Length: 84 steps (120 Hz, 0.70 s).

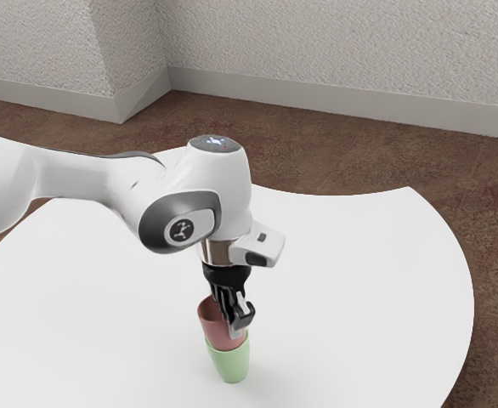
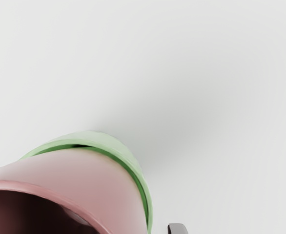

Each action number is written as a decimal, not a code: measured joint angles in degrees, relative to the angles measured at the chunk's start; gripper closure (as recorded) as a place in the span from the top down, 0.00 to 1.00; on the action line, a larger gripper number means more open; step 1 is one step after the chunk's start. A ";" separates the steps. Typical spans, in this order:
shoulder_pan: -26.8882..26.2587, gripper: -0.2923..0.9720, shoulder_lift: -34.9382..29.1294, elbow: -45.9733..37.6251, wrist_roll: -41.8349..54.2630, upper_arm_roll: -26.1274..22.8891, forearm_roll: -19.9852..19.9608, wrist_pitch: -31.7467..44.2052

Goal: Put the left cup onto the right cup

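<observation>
Cup on cup: the red cup (image 1: 208,323) sits tilted in the green cup (image 1: 229,365), just below the gripper (image 1: 236,319), whose narrow fingers are open around its rim. A crooked retreat could topple both across the table (image 1: 376,272).

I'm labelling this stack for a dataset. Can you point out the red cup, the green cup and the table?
red cup (image 1: 208,325): exterior view, outer wall below its rim.
green cup (image 1: 229,364): exterior view, side wall below its rim.
table (image 1: 359,280): exterior view, bare white top.
</observation>
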 joint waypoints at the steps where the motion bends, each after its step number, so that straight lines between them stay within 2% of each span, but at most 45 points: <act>1: -0.01 0.29 0.00 0.00 0.00 0.00 0.00 0.00; 39: 0.02 0.55 -0.52 -0.12 0.05 -0.05 -0.09 0.04; 84: 0.06 0.64 -2.45 -0.18 0.16 0.03 -0.07 -0.36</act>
